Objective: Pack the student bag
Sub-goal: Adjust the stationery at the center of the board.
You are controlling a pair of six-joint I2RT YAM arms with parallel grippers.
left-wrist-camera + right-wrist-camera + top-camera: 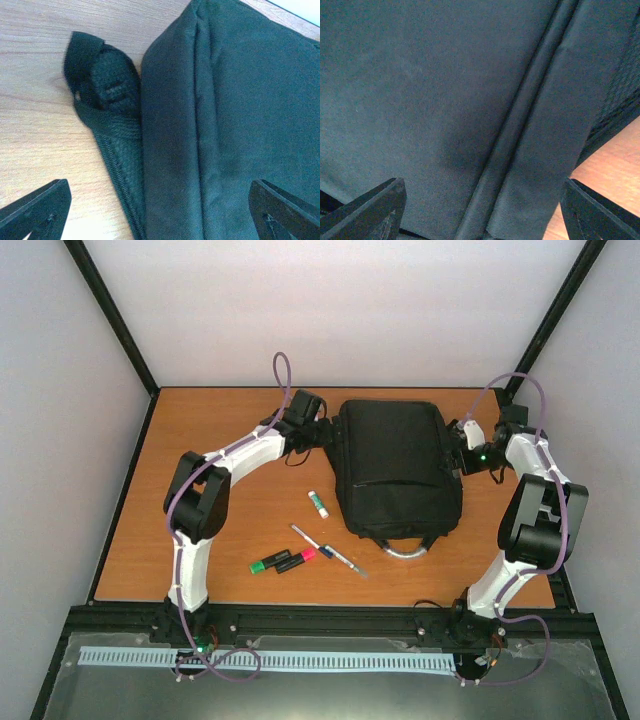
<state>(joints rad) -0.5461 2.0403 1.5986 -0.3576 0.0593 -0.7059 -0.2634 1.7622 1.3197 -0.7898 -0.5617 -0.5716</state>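
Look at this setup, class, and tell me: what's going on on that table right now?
Two robot arms are positioned at a black student bag lying flat on the table. The left gripper is at the bag's left edge beside a strap, jaws wide open. The right gripper is over the bag's right edge, jaws also apart. Neither holds anything. Pens, highlighters and a small white tube lie loose beside the bag, not yet packed.

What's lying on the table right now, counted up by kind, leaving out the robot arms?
Backpack: 1
Highlighters: 2 (green highlighter, pink highlighter)
Glue stick, white with a green label: 1
Thin pens: 2 as far as I can tell, lying end to end
Total: 6
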